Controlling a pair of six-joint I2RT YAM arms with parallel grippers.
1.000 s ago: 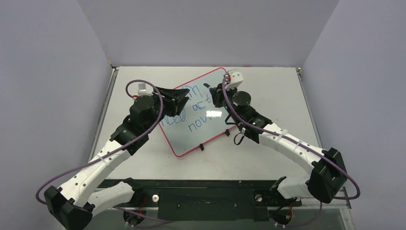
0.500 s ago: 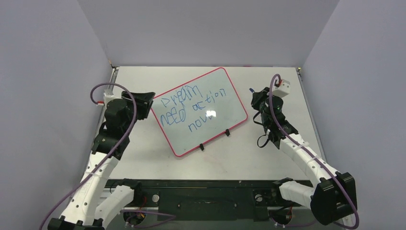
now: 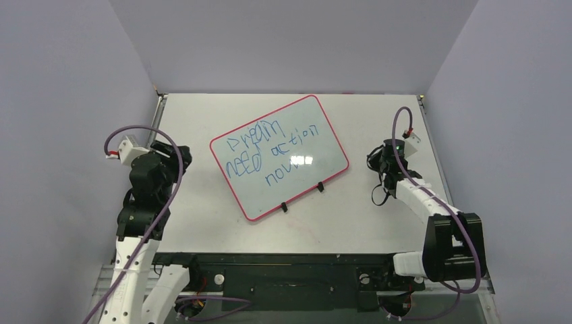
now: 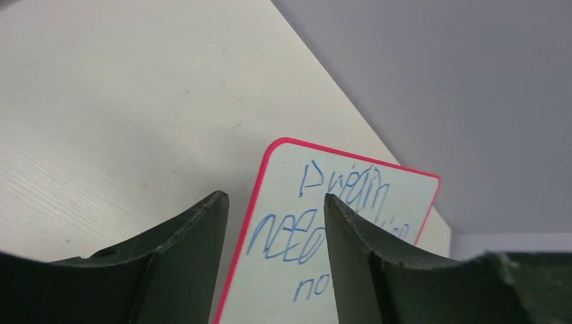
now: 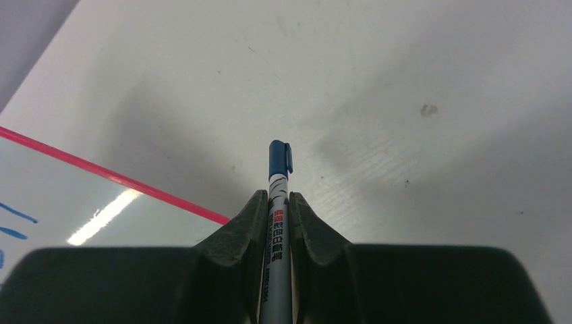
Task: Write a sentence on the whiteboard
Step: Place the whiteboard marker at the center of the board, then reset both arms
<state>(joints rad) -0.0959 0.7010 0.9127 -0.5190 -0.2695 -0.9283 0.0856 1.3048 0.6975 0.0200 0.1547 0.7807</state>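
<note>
The whiteboard [image 3: 317, 138] lies tilted on the table, red-rimmed, with two black clips [image 3: 284, 206] on its near edge. The sentence [image 3: 266, 155] in blue marker fills three rows, reading roughly "Dream need action now". My left gripper [image 3: 177, 155] hovers left of the board, apart from it, open and empty. In the left wrist view its fingertips [image 4: 273, 196] frame the whiteboard [image 4: 283, 283] and the sentence [image 4: 324, 209]. My right gripper [image 3: 376, 160] sits right of the board. It [image 5: 277, 194] is shut on a blue-capped marker [image 5: 278, 169], cap pointing forward over bare table, with the whiteboard [image 5: 40, 202] to its left.
The pale table [image 3: 378, 121] is enclosed by grey walls at the back and on both sides. A metal rail [image 3: 152, 135] runs along the table's left edge. The arm bases and a dark mounting bar [image 3: 290, 270] line the near edge.
Both arms have drawn away from over the board, the left to the left and the right to the right, uncovering the writing. The left jaws have spread wider. The right stays shut on the marker.
</note>
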